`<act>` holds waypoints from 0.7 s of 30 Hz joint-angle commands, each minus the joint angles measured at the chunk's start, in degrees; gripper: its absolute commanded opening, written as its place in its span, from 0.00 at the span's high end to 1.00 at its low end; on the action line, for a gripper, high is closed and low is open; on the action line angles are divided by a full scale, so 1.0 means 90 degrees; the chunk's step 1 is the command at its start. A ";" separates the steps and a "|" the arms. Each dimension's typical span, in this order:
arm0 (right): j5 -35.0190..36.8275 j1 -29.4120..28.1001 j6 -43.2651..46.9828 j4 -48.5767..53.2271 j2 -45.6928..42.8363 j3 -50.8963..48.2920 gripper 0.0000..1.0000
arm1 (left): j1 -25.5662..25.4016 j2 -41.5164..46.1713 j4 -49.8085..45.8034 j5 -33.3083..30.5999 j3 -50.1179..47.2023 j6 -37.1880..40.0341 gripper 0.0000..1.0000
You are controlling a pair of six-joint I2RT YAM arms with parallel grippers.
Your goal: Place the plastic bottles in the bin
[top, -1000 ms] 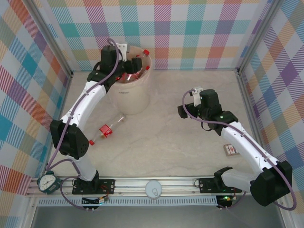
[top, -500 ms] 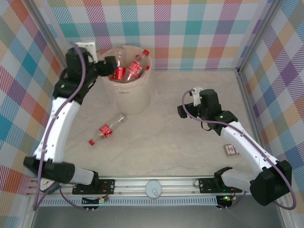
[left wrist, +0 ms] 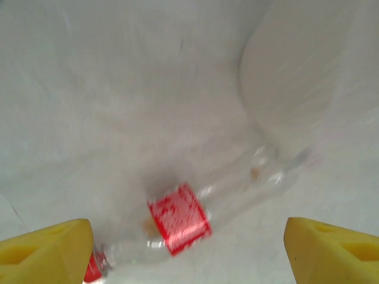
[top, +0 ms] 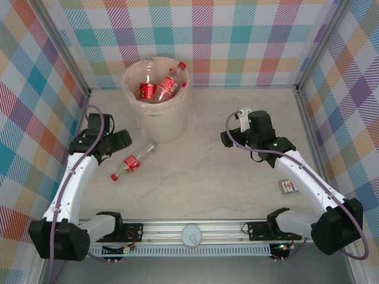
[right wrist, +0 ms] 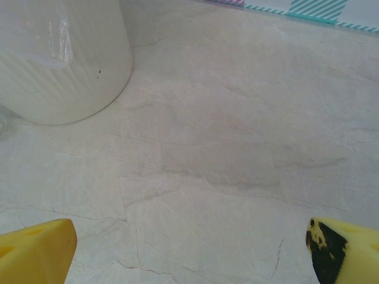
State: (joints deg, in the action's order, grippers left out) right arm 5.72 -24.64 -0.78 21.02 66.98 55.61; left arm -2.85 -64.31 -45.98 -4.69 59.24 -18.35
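One clear plastic bottle (top: 131,163) with a red label and red cap lies on the table in front of the bin (top: 155,121). Several more red-labelled bottles (top: 159,89) lie inside the bin. My left gripper (top: 121,140) hangs open just left of the lying bottle, holding nothing. In the left wrist view the same bottle (left wrist: 201,219) lies between and beyond the yellow fingertips (left wrist: 53,248), with the bin (left wrist: 308,77) behind it. My right gripper (top: 228,137) stands open over bare table at centre right. The right wrist view has the bin (right wrist: 59,59) at upper left.
A small flat red-and-white box (top: 288,187) lies by the right arm. Checked walls close in the table at the back and both sides. A rail (top: 189,228) with a white disc runs along the near edge.
My left arm has swung away from the bin's rim, down and to the left, to the lying bottle. Its jaws have opened wider. The right arm has not moved.
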 commanded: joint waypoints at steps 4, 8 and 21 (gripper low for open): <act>0.0038 0.0044 0.0086 -0.0008 -0.0196 0.0121 0.01 | 0.0029 -0.0233 0.0785 0.0478 -0.0827 -0.0375 0.09; 0.0050 0.0043 0.0043 -0.0006 -0.0209 0.0043 0.01 | -0.0100 -0.0645 0.1003 0.0608 -0.1008 -0.0218 0.04; 0.0088 0.0043 -0.0036 0.0008 -0.0218 0.0012 0.01 | -0.1597 -0.1728 0.0722 0.0663 -0.0718 0.0047 0.03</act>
State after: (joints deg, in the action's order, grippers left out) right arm 6.17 -24.64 -0.82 21.08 66.26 55.61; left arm -14.31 -78.04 -37.36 -0.82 51.68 -18.63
